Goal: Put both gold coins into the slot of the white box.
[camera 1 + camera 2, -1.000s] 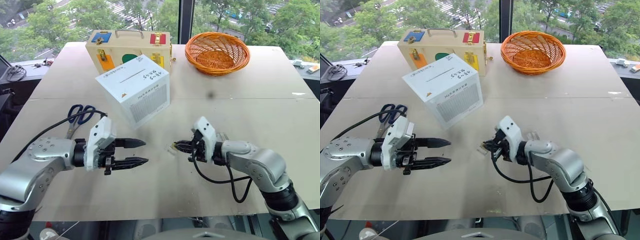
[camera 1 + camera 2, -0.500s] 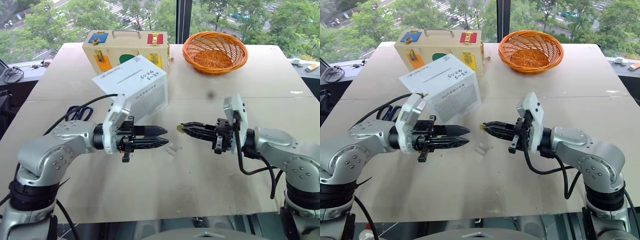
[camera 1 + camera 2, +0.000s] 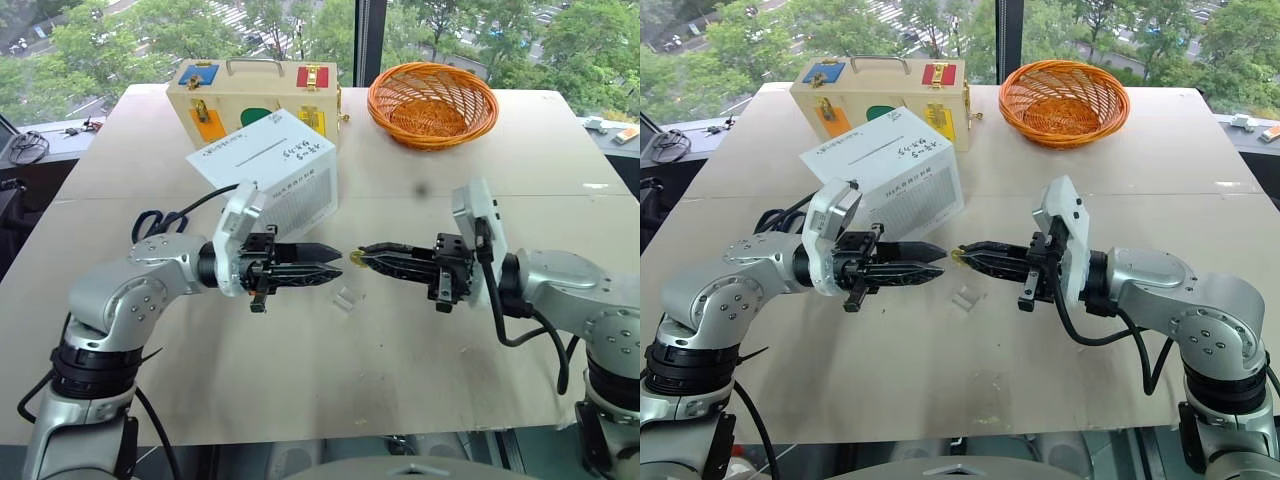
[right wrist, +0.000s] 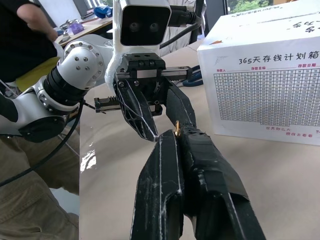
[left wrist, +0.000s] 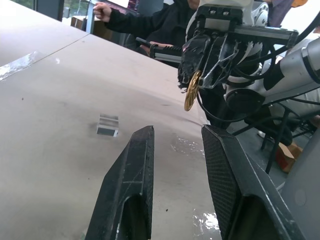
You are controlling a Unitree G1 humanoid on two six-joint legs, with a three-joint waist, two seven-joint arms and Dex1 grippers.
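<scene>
Above table (image 3: 520,150): right gripper (image 3: 358,256) pinches coin (image 5: 190,90); left gripper (image 3: 338,275), fingers parted, empty, faces it tip to tip.

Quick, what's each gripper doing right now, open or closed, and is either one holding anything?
Left gripper: open, holding nothing, fingers facing the coin.
Right gripper: shut on a gold coin at its fingertips.

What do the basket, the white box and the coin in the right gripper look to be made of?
Basket: woven wicker or rattan, orange, with visible strands.
White box: likely cardboard, matte, with a printed grid and handwriting.
Coin: shiny gold metal by its gleam, though plated plastic cannot be ruled out. It is pinched in the right gripper.
</scene>
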